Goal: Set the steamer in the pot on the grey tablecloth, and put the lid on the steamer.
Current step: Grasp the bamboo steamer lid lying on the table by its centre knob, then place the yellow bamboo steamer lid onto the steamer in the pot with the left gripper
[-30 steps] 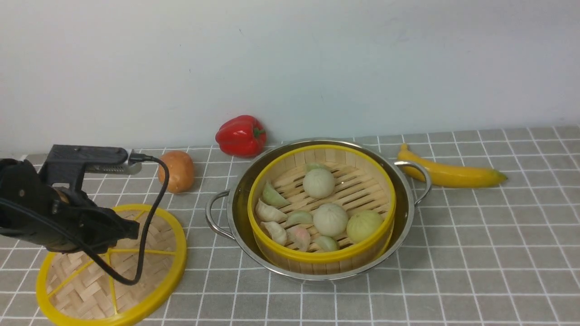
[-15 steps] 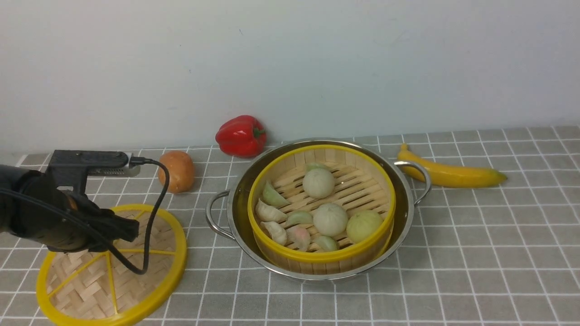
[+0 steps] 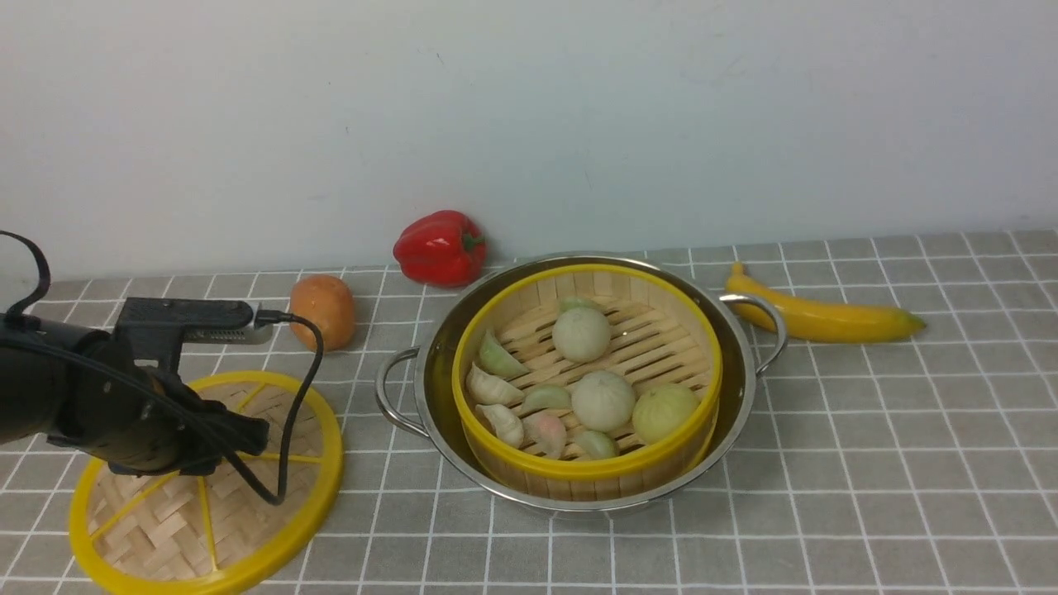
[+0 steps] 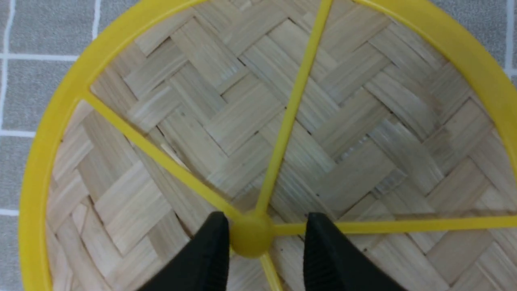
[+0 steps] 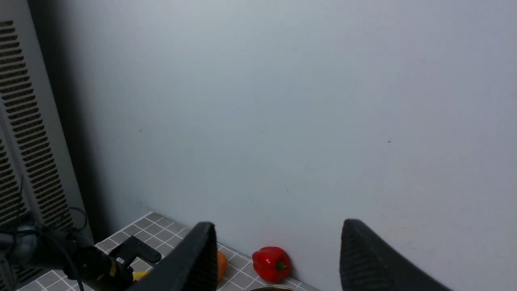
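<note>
A grey tablecloth (image 3: 868,463) with thin white grid lines is covering the whole work surface in front of a pale wall. Near its middle, the shiny steel pot (image 3: 436,368) is standing upright. The steamer (image 3: 583,471) is already sitting inside it, its yellow rim showing above the steel edge, with buns and dumplings lying on the slatted floor.

The lid (image 3: 165,529) is lying flat on the cloth to the robot's left, well apart from the pot, so the first half of the job looks done and the lid step is now under way.

The left gripper (image 4: 265,226) is hanging low over the middle of the lid. Its jaws are standing apart on either side of the small yellow hub (image 4: 250,240), one finger just beside it and the other a little clear, and nothing is being gripped yet. The right gripper (image 5: 278,226) is staying out of the action, raised and pointing toward the wall, with its jaws wide and empty.

The next move seems to be closing the left jaws on the hub. After that comes lifting the lid level, carrying it right, and lowering it centred over the steamer's rim.
</note>
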Robot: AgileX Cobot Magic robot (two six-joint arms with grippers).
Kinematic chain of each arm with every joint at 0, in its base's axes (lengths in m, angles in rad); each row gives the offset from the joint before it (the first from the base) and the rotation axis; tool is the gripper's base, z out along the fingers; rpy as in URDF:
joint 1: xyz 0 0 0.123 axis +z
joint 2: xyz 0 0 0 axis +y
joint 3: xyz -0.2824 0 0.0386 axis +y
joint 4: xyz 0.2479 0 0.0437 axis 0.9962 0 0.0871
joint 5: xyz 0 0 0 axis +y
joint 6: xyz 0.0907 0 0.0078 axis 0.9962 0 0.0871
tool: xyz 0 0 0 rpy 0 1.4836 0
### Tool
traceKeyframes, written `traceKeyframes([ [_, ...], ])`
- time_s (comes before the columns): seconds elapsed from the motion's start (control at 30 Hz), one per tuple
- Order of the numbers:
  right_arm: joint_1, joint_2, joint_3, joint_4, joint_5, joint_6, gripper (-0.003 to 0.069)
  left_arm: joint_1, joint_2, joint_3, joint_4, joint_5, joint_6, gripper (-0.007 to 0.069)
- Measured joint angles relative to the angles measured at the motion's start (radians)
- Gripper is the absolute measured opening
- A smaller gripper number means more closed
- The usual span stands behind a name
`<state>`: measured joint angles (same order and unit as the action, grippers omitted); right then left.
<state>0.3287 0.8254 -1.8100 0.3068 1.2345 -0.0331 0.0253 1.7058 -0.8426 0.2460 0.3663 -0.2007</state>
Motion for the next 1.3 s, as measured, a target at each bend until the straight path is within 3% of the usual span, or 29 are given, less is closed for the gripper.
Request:
traceKeyframes([
  [0.2,0.000,0.000,0.000,-0.001,0.000,0.000,0.0411,0.000,0.016,0.000,0.005,-0.004,-0.003,0.0216],
  [0.37,0.000,0.000,0.000,-0.001,0.000,0.000,0.0411,0.000,0.019,-0.012,0.027,0.000,-0.012,0.0122],
  [0.47,0.000,0.000,0.000,-0.001,0.000,0.004,0.0411,0.000,0.028,-0.041,0.044,0.034,-0.025,0.0122],
  [0.83,0.000,0.000,0.007,-0.001,0.000,0.033,0.0411,-0.002,0.034,-0.401,0.158,0.476,-0.024,0.0122],
  [0.9,0.000,0.000,0.009,-0.001,0.000,0.033,0.0411,-0.013,0.034,-0.494,0.135,0.536,0.002,0.0122],
  [1.03,0.000,0.000,0.009,-0.001,0.000,0.049,0.0411,-0.097,0.034,-0.656,-0.068,0.601,0.167,0.0122],
  [1.07,0.000,0.000,0.009,-0.001,0.000,0.049,0.0411,-0.102,0.034,-0.656,-0.068,0.601,0.175,0.0122],
  [1.17,0.000,0.000,0.009,-0.001,0.000,0.061,0.0411,-0.210,0.039,-0.720,-0.240,0.596,0.281,0.0122],
  [1.3,0.000,0.000,0.009,-0.001,0.000,0.077,0.0411,-0.320,0.068,-0.748,-0.324,0.567,0.316,0.0122],
])
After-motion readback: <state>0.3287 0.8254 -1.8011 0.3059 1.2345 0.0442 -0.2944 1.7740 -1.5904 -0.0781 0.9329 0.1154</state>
